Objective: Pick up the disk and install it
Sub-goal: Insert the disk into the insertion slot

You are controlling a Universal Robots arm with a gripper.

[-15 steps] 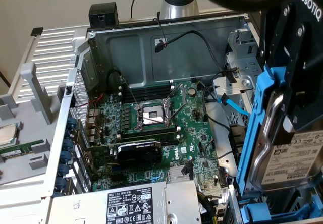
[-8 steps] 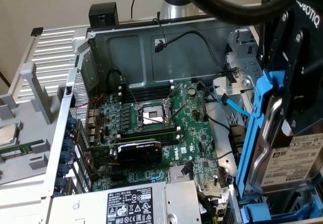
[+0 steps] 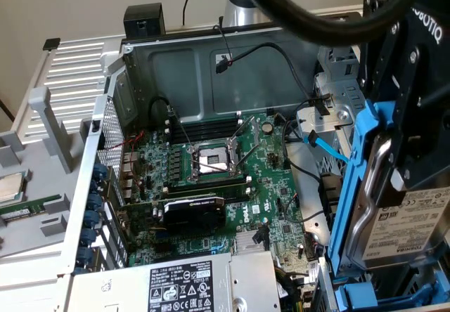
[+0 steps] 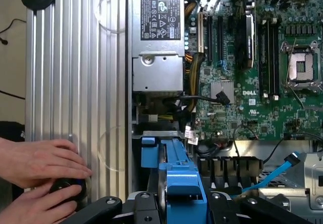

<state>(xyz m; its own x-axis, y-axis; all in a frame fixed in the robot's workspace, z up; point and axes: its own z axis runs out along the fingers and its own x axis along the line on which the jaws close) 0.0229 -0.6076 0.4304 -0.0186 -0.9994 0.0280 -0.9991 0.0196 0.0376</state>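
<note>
The disk (image 3: 411,224), a silver-grey drive with a white label, stands on edge in its blue carrier (image 3: 355,178) at the exterior view's right, above the drive bay corner of the open computer case. My gripper (image 3: 404,161) comes down from above with its black fingers clamped on the drive's two faces. From the wrist, the blue carrier (image 4: 176,183) sits between the two black fingers (image 4: 118,206), so my gripper (image 4: 176,206) is shut on the disk. The lower part of the drive is cut off by the frame edge.
The case holds a green motherboard (image 3: 274,185), a bare CPU socket (image 3: 214,161), a power-supply box (image 3: 190,287) and a blue data cable (image 3: 327,147) by the metal drive cage (image 3: 337,94). A person's hands (image 4: 35,171) rest on a black knob beside the ribbed aluminium panel (image 4: 75,82).
</note>
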